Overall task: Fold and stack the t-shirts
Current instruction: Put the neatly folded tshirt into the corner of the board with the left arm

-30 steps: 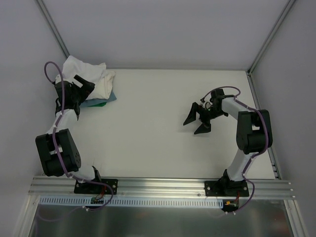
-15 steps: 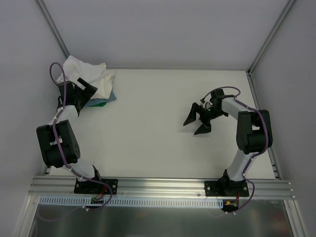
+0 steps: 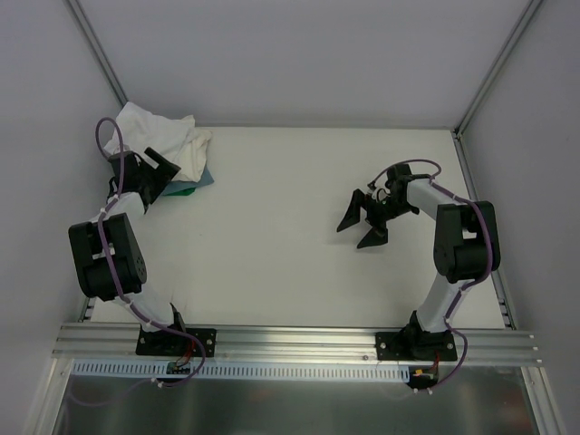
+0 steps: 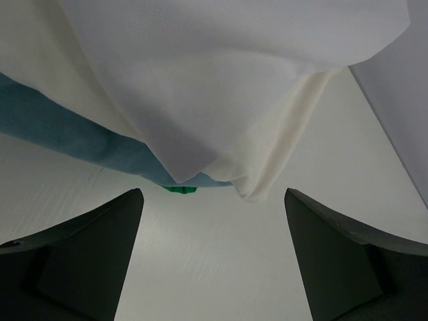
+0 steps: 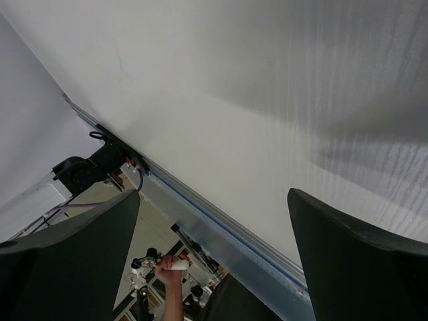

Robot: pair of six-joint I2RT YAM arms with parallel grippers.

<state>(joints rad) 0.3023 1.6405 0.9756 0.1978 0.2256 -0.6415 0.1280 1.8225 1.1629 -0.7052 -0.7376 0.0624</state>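
The t-shirts (image 3: 166, 138) lie in a crumpled white heap in the far left corner of the table. My left gripper (image 3: 163, 175) sits at the heap's near edge, open, with nothing between its fingers. In the left wrist view a white fold (image 4: 221, 87) and a cream fold (image 4: 284, 144) hang just ahead of the left gripper (image 4: 212, 195), apart from both fingers. My right gripper (image 3: 355, 234) hovers open over bare table right of centre, holding nothing. The right wrist view shows the table's near edge.
A teal-blue flat item (image 3: 203, 178) and a bit of green (image 3: 184, 189) poke out from under the heap; the left wrist view shows the blue (image 4: 73, 137) and green (image 4: 179, 190) too. Walls close in the left corner. The aluminium rail (image 5: 221, 231) runs along the near edge.
The left arm has lowered its gripper a little at the heap's edge. The right arm has not moved.
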